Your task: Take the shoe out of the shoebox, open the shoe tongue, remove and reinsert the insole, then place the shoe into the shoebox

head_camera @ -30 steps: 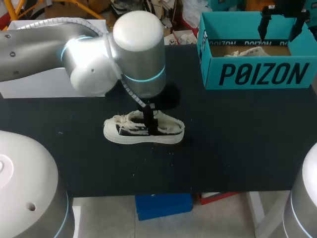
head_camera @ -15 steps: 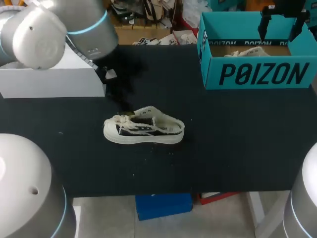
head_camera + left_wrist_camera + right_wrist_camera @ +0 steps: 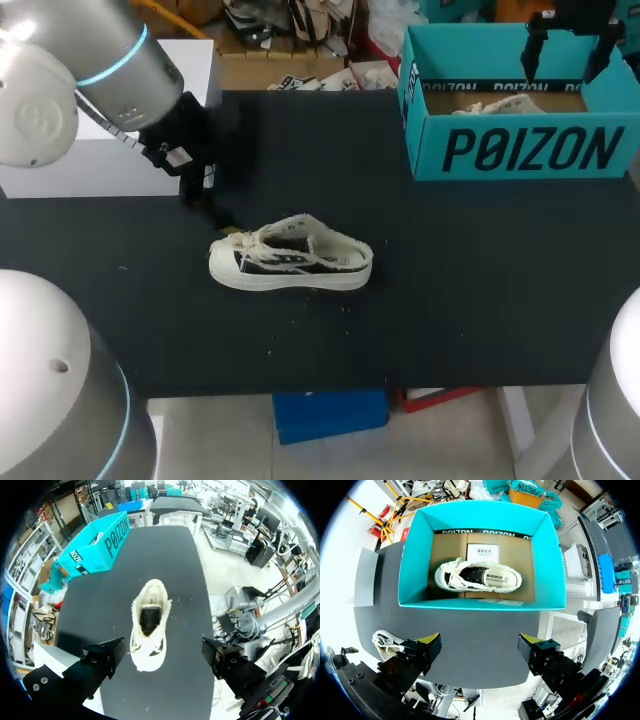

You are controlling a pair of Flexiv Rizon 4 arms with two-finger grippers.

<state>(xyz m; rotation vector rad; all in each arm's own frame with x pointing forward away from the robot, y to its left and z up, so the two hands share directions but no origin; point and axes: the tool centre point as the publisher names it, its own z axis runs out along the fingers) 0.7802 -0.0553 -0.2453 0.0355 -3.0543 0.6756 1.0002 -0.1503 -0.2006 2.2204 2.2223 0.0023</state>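
Left jaws, spread wide, have pulled back from the shoe [image 3: 290, 262].

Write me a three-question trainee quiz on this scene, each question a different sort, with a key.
1. True or false: the left gripper is shut on the unboxed shoe.
2. What lies inside the shoebox? A) nothing B) a second shoe C) only a bare insole
3. Which gripper hangs over the shoebox?

Key
1. False: it is open, with its fingers wide of the unboxed shoe.
2. B
3. The right gripper, which is open.
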